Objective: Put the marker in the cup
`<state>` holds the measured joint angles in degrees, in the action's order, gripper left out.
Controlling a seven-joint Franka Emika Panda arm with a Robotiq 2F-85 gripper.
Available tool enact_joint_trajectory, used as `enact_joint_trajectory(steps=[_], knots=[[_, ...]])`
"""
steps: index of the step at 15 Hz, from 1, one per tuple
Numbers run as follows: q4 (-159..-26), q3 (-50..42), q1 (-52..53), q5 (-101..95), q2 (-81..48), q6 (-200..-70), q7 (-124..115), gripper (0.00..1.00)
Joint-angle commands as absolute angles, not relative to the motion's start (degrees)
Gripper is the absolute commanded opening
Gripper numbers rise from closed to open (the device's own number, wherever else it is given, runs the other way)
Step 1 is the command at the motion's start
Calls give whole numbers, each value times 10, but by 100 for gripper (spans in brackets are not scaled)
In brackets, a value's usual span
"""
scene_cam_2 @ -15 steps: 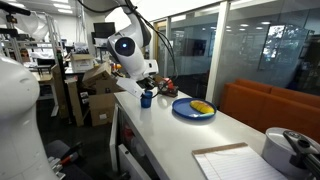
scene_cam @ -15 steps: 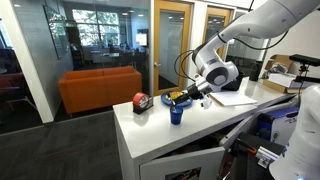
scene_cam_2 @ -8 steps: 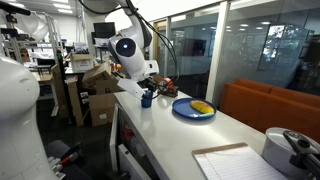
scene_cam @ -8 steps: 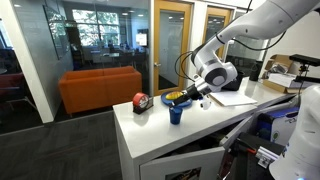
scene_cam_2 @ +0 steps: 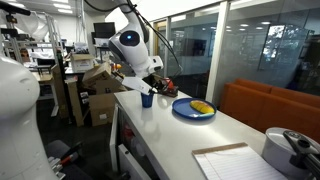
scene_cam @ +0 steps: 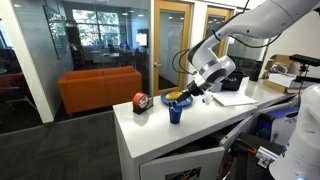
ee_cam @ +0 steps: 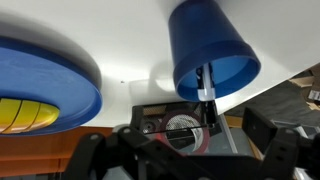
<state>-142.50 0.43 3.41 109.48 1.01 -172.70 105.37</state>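
A white table (scene_cam: 150,135) carries a blue cup (ee_cam: 210,45), standing upright. The marker (ee_cam: 205,82) is inside the cup, a thin stick leaning against the inner wall with its top end near the rim. Next to the cup, with a narrow strip of bare tabletop between them, lies a blue plate (ee_cam: 55,80) holding yellow items (ee_cam: 18,112); both exterior views show the same cup (scene_cam: 176,114) (scene_cam_2: 147,99) and plate (scene_cam_2: 185,112) side by side. The gripper (scene_cam: 193,94) hangs just above the cup's mouth and a little to one side, touching nothing. In the wrist view its two dark fingers (ee_cam: 88,152) are spread wide apart and hold nothing. A red-and-black round object (scene_cam: 140,102) sits apart from the cup, towards the table's end. In the wrist view the table's edge runs close by the cup. A sheet of paper (scene_cam: 235,98) lies farther along the table, well clear of the cup, and in an exterior view the tabletop between the plate and the paper (scene_cam_2: 240,160) is open.
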Motion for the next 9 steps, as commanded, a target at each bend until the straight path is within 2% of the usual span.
enact_joint_trajectory(steps=[1, 9], knots=[[-1434, 6, 37, 991, 5, -1770, 975, 100], [-1514, -18, 3, 650, -22, -1799, 689, 100]])
